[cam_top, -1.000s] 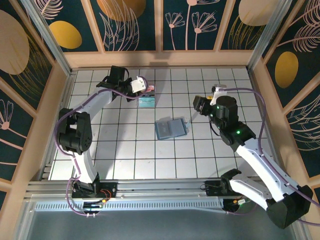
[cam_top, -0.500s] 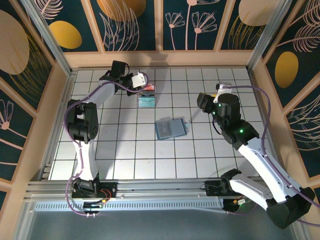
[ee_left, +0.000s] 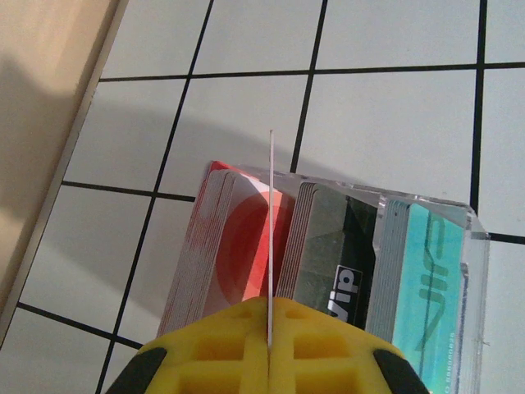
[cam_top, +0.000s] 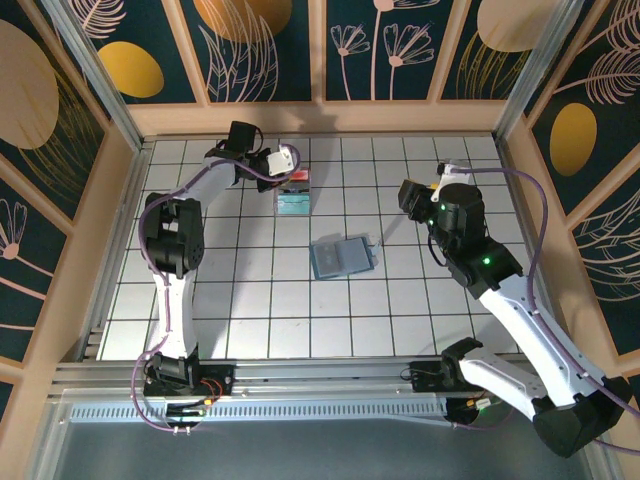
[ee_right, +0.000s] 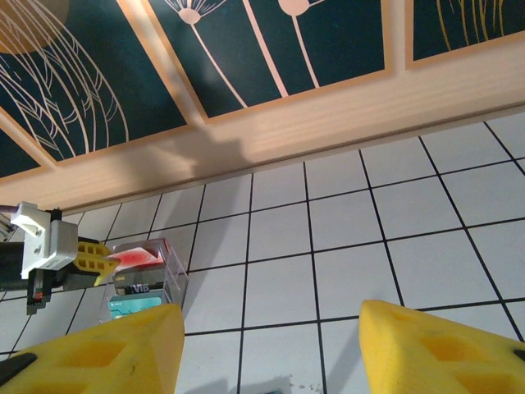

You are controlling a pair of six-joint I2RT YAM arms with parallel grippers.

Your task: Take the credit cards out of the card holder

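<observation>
The slate-blue card holder (cam_top: 343,256) lies flat in the middle of the tiled table, with no gripper touching it. At the far left, my left gripper (cam_top: 289,166) is shut on a thin credit card. In the left wrist view the credit card (ee_left: 270,213) shows edge-on as a pale line between the closed yellow fingers (ee_left: 221,345). It hangs over the red stack in a clear plastic box (ee_left: 426,213). In the right wrist view that card (ee_right: 131,257) looks salmon-red. My right gripper (cam_top: 408,196) hovers open to the right of the holder, its fingers (ee_right: 107,349) wide apart over bare tiles.
The clear box (cam_top: 293,196) holds stacks of red, black and teal cards side by side. A wooden wall (ee_right: 328,123) runs along the back edge just behind it. Another wooden wall (ee_left: 49,123) stands to the left of the box.
The left arm's elbow has swung in toward the wall while its gripper stayed over the box with the card. The right gripper has drifted slightly back and to the right.
</observation>
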